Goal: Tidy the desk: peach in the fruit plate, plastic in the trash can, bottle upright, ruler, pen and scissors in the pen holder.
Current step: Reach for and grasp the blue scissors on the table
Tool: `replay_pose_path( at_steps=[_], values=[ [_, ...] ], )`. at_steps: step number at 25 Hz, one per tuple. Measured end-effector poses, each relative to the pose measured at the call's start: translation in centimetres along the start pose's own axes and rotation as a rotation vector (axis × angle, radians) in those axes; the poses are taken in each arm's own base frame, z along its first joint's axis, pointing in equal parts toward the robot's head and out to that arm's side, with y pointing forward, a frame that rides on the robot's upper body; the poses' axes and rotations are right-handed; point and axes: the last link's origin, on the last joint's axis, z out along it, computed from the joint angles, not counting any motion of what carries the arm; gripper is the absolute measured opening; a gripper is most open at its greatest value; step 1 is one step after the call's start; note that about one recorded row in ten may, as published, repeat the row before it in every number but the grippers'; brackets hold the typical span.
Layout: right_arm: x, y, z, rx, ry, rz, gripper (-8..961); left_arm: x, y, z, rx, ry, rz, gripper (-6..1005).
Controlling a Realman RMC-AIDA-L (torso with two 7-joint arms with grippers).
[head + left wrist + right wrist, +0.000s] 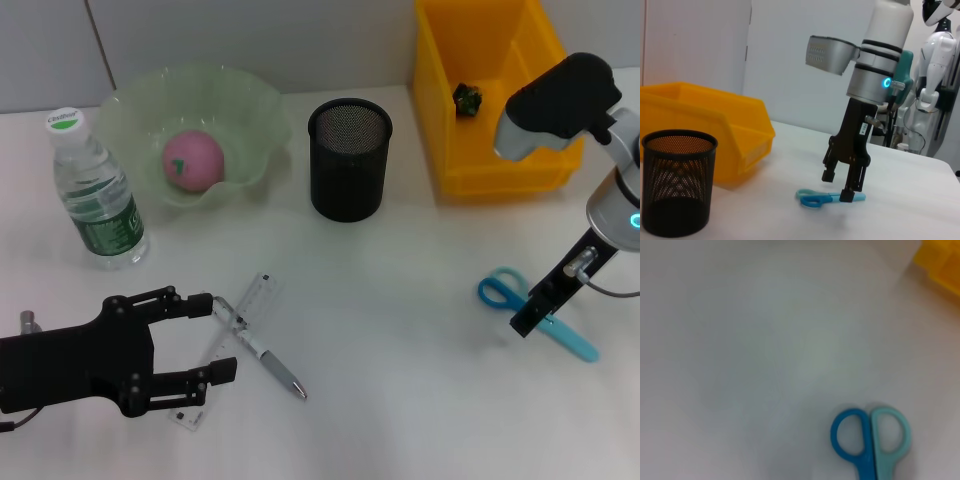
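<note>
The peach (193,160) lies in the fruit plate (252,104). To its left the bottle (97,190) stands upright. The pen holder (349,160) (677,185) holds nothing I can see. A small dark crumpled piece of plastic (467,98) lies in the trash can (490,150) (715,130). The pen (262,350) lies across the ruler (240,310) at the front. My left gripper (215,338) is open, its fingertips above the desk near them. My right gripper (535,315) (837,185) is open, low over the scissors (505,290) (815,198) (870,440), near their blades.
The desk (400,330) is white, with a grey wall behind it. Bare tabletop stretches between the pen and the scissors. In the left wrist view, another white robot (935,75) stands beyond the desk's far edge.
</note>
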Motion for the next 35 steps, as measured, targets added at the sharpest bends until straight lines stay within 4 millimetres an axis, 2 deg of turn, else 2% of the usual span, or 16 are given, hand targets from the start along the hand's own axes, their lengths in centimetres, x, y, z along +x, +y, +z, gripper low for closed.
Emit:
replay_pose_path(
  at_steps=[10, 16, 21, 35],
  values=[
    [0.0, 0.2, 0.6, 0.004, 0.012, -0.013, 751, 0.2, -0.1, -0.1, 0.001, -0.003, -0.013, 809],
    [-0.1, 0.1, 0.9, 0.008, 0.007, -0.014, 494, 0.2, -0.2, -0.1, 0.002, -0.004, -0.016, 808],
    [-0.1, 0.0, 1.0, 0.009, 0.010, -0.014, 386, 0.2, -0.2, -0.1, 0.002, -0.004, -0.017, 808],
    [-0.1, 0.0, 1.4, 0.006, 0.013, -0.022, 385, 0.3, -0.2, -0.1, 0.001, 0.001, -0.020, 808]
  ],
)
